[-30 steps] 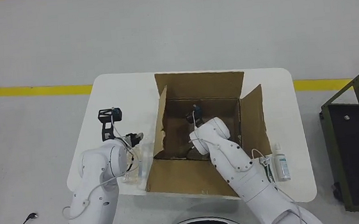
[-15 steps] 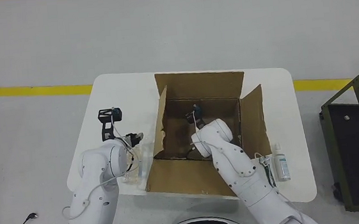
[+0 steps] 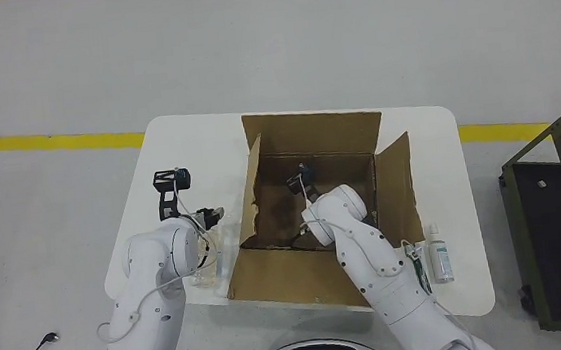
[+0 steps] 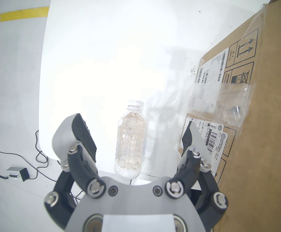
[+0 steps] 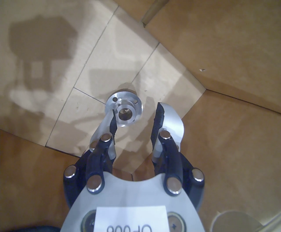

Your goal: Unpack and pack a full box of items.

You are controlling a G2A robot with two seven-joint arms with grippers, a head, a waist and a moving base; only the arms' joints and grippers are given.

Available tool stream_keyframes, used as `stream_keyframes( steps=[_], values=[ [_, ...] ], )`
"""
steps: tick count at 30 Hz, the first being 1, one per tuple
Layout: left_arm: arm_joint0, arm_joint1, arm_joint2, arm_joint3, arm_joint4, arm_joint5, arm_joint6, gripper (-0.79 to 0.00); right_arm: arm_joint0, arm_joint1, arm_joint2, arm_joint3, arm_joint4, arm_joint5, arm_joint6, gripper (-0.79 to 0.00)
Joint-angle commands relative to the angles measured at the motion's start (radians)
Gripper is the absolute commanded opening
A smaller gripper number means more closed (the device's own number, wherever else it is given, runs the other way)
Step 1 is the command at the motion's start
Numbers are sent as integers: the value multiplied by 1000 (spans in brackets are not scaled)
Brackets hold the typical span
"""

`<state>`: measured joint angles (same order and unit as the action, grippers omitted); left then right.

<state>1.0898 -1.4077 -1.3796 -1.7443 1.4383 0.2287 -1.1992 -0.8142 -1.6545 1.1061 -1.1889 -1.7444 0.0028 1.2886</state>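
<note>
The box (image 3: pixel 309 132) is stood open on the table (image 3: pixel 187 143), and the right gripper (image 5: pixel 136 112) is lowered deep inside it, right over a metal flange (image 5: pixel 124 107) lying flat on the cardboard floor. It is placed so, it seems, for the flange to be lifted out. The jaws are held partly apart, one finger (image 5: pixel 103 129) at the flange's rim, perhaps touching; nothing is clamped. Outside, a clear bottle (image 4: pixel 130 140) is laid on its side near the box, judged unpacked. The left gripper (image 4: pixel 133 123) is held above it, spread wide and empty, the bottle framed between the fingers.
</note>
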Motion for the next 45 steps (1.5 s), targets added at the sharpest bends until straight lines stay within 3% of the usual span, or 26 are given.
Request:
stream_keyframes(
  steps=[1, 23, 28, 29, 37, 45],
  values=[
    [0, 0, 0, 0, 0, 0, 0, 0, 8, -2, -1, 15, 6, -1, -5, -394],
    [0, 0, 0, 0, 0, 0, 0, 0, 77, -20, -7, 185, 62, 2, -54, -480],
    [0, 0, 0, 0, 0, 0, 0, 0, 82, -23, -9, 198, 66, 5, -55, -785],
    [0, 0, 0, 0, 0, 0, 0, 0, 83, -23, -8, 195, 70, 3, -56, -785],
    [0, 0, 0, 0, 0, 0, 0, 0, 31, -12, 17, 54, 51, -15, -23, -785],
    [0, 0, 0, 0, 0, 0, 0, 0, -92, 10, 62, -202, 18, -65, 28, -785]
  ],
)
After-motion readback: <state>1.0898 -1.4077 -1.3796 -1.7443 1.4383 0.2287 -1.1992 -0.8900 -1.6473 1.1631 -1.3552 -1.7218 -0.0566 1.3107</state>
